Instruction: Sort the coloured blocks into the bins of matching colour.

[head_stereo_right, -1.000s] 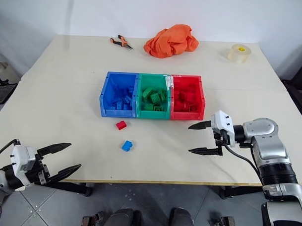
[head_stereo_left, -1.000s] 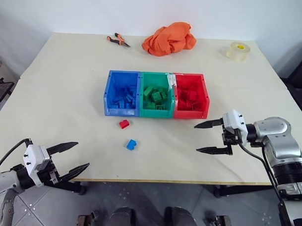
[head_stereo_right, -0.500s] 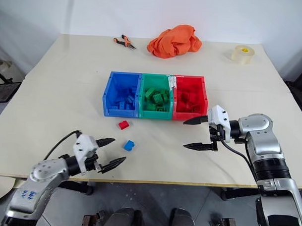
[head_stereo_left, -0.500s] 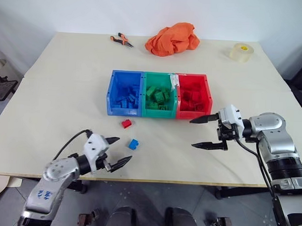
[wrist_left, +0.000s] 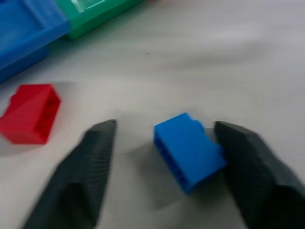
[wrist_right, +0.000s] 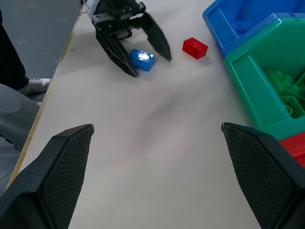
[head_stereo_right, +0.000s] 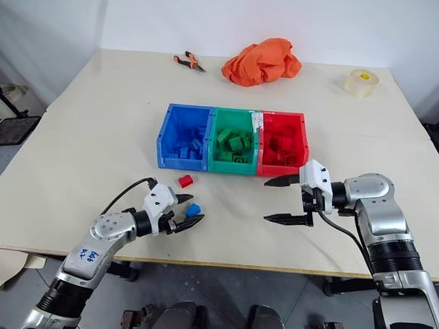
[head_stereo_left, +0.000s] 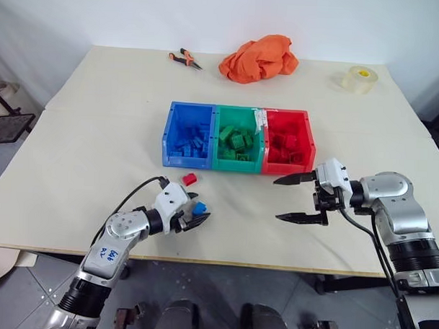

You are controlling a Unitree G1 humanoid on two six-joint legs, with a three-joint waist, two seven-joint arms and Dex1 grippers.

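A loose blue block (head_stereo_right: 193, 209) lies on the table near its front edge, between the two fingers of my left gripper (head_stereo_right: 191, 211). That gripper is open, narrowly, with a gap still showing beside the block (wrist_left: 188, 150) in the left wrist view. A red block (head_stereo_left: 189, 179) lies just beyond it, in front of the blue bin (head_stereo_left: 170, 137). The green bin (head_stereo_left: 237, 165) and red bin (head_stereo_left: 307, 142) adjoin it, and all three hold blocks of their own colour. My right gripper (head_stereo_left: 278, 200) hangs wide open in front of the red bin, holding nothing.
An orange cloth (head_stereo_left: 258, 57), pliers (head_stereo_left: 185, 58) and a tape roll (head_stereo_left: 359, 79) lie along the table's far side. The table's front edge runs just behind my left gripper.
My left gripper has swung in from the table's front left corner to the blue block and narrowed its fingers around it. The right arm has stayed put. The camera has shifted slightly.
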